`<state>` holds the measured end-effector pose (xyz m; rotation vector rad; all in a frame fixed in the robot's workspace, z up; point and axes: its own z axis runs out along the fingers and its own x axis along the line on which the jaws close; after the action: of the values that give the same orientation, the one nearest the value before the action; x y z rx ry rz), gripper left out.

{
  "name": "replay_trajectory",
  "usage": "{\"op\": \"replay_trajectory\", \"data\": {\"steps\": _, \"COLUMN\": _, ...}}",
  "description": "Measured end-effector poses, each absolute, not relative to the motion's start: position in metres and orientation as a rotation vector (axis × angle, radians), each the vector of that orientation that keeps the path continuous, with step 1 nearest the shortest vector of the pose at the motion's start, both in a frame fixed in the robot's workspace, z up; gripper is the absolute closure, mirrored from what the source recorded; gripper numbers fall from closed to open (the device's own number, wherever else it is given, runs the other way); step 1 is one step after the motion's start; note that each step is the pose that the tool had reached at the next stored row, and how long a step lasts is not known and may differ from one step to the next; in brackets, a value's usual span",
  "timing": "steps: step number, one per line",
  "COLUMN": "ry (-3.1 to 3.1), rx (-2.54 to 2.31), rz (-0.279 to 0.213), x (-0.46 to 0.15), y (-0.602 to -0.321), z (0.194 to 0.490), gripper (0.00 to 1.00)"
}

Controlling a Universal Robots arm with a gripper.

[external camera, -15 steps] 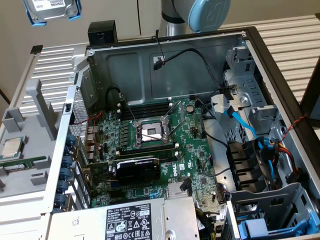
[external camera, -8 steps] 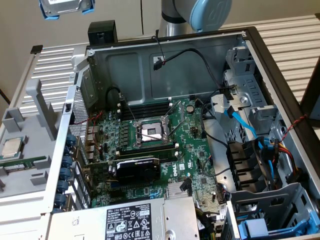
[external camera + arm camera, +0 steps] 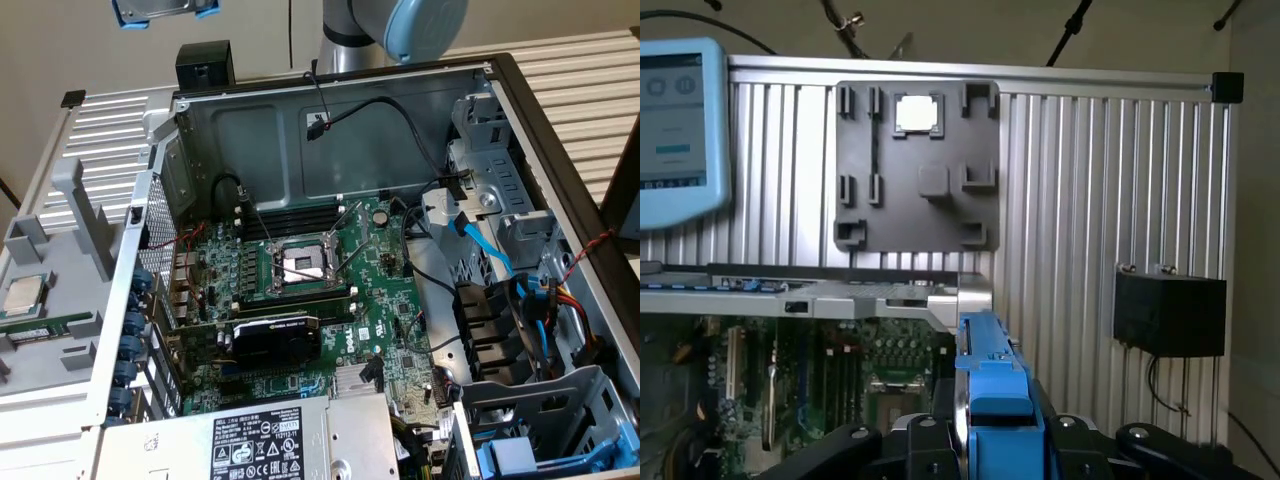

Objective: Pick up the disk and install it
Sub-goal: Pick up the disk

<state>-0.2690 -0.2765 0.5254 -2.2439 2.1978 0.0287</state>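
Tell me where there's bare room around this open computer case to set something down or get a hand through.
Bare ribbed table lies past the computer case on the exterior view's right, and between the grey holder plate and the black box. Crowded: cables by the drive cage, and the motherboard.

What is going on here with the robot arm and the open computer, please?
The arm's gripper holds the disk, in its blue carrier, up in the air near the open computer case. The disk is clear of the case, not installed. A processor chip sits on the grey tray beside the case.
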Motion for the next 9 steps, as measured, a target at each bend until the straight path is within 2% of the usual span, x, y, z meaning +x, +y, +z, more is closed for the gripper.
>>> {"op": "replay_trajectory", "data": {"steps": 9, "ry": 2.2, "rx": -2.246, "rz": 0.035, "x": -0.241, "y": -0.295, "z": 0.531, "gripper": 0.63}}
